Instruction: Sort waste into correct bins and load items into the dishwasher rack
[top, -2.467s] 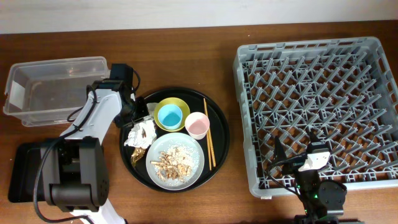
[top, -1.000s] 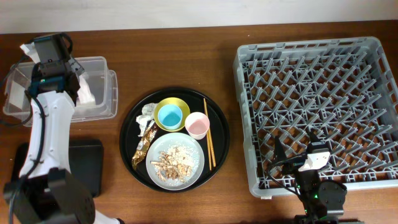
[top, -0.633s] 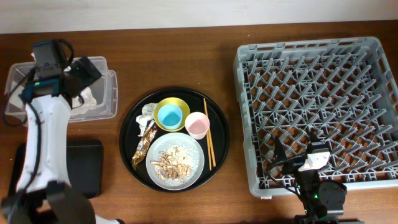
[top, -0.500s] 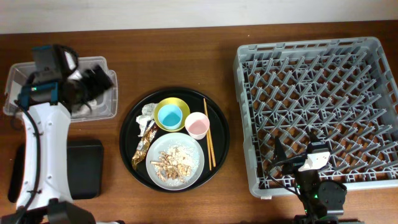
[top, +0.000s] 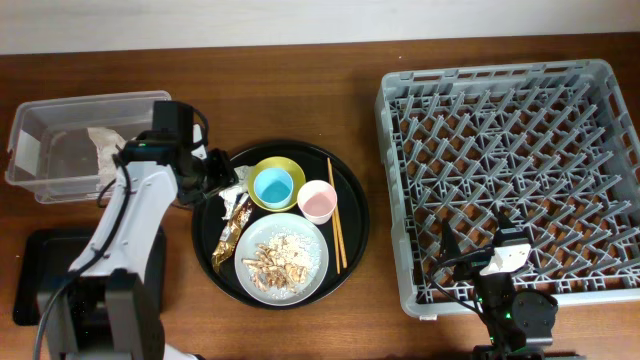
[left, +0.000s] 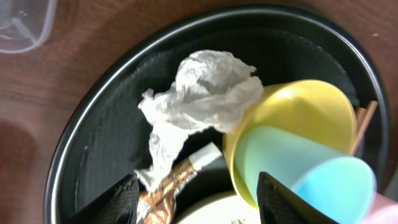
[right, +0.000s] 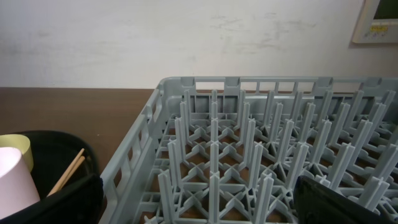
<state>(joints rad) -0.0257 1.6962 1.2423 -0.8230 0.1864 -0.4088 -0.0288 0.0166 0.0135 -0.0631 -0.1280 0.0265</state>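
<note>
One crumpled white napkin (top: 100, 140) lies in the clear plastic bin (top: 40, 120). A second napkin (left: 199, 93) sits at the left of the round black tray (top: 350, 240), beside a brown wrapper (top: 232, 222). My left gripper (left: 196, 205) hovers open just over that napkin and wrapper, holding nothing. The light blue cup (top: 273, 185) stands in the yellow bowl (top: 290, 168). The pink cup (top: 317, 200), chopsticks (top: 335, 215) and grey plate (top: 315, 268) with food scraps (top: 277, 255) are alongside. My right gripper (right: 199, 205) is open over the dishwasher rack (top: 510, 175).
The shallow black rectangular tray (top: 35, 280) lies at the front left, partly under my left arm. The rack's upright pegs (right: 214, 143) rise directly under the right fingers. Bare wooden table (top: 300, 100) runs between the round tray and the rack.
My left gripper left the clear bin and swung right and down to the round tray's left edge. A napkin now lies loose in the bin. The right arm stayed still.
</note>
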